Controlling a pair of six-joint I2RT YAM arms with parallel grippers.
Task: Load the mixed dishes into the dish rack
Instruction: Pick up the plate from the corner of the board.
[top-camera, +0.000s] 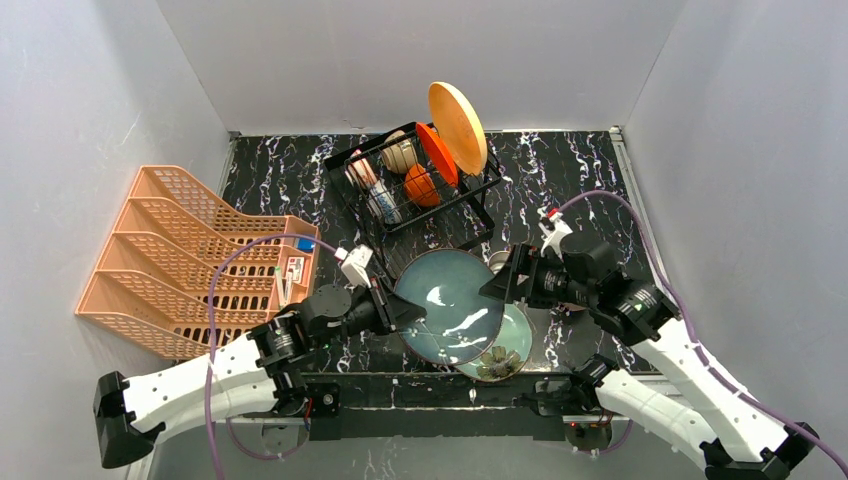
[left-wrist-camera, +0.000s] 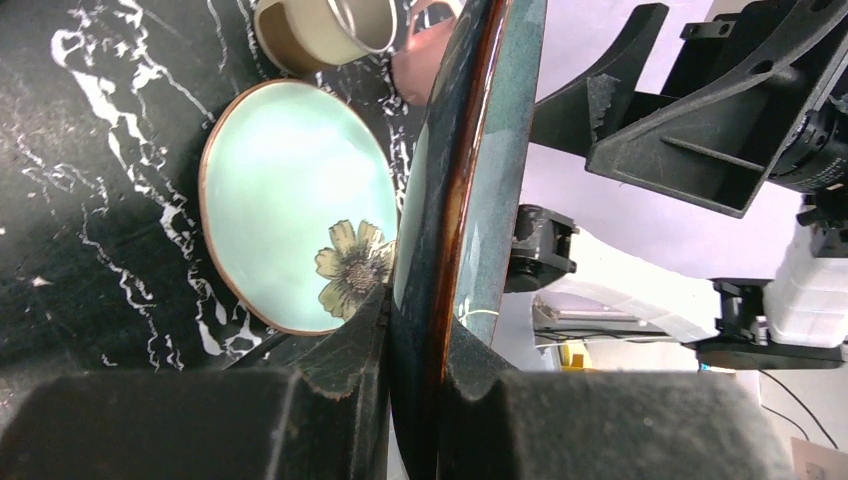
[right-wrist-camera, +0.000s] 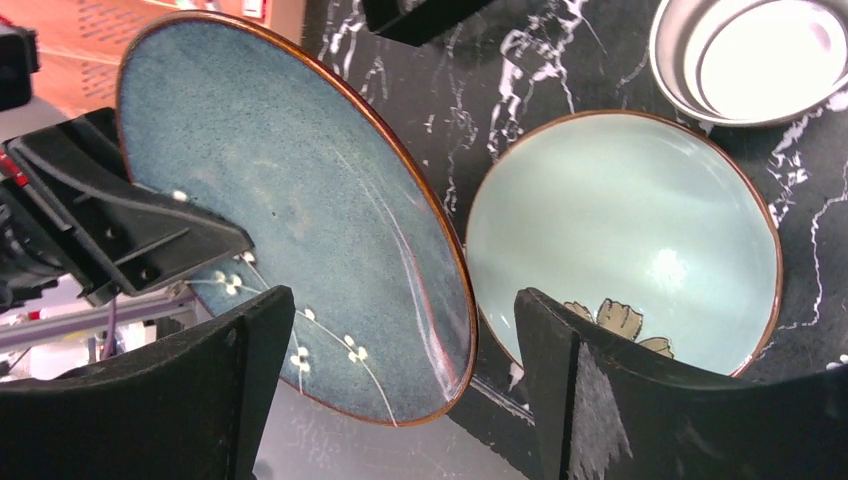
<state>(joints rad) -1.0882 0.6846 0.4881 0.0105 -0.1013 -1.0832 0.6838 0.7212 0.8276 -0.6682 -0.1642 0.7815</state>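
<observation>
Dishes wait in two places. Some already sit in the dish rack (top-camera: 415, 185), which stands far ahead of both grippers. The big blue plate (top-camera: 450, 300) is up off the table, pinched by its rim in the left gripper (left-wrist-camera: 420, 340).

We think this plate could slip. Only one small pinch on the edge holds it, and it looks big and heavy. If it swings or slides out, it may fall on the pale green plate (right-wrist-camera: 625, 235) lying right under it, and both could chip. The steel cup (right-wrist-camera: 750, 55) and the pink mug (left-wrist-camera: 425, 60) sit just past them and could get knocked too.

The right gripper (right-wrist-camera: 400, 300) has its fingers spread wide, with nothing in them. One finger is near the blue plate's far edge. A bump there could push the plate loose.

We also see the rack is partly full, with a yellow plate (top-camera: 457, 125) and a red-orange plate (top-camera: 437, 152) standing in it. The blue plate could hit them on its way in.

The left arm reaches high above the table, wrist turned so the plate is held nearly flat. The right arm is bent, and its gripper points toward the plate.
</observation>
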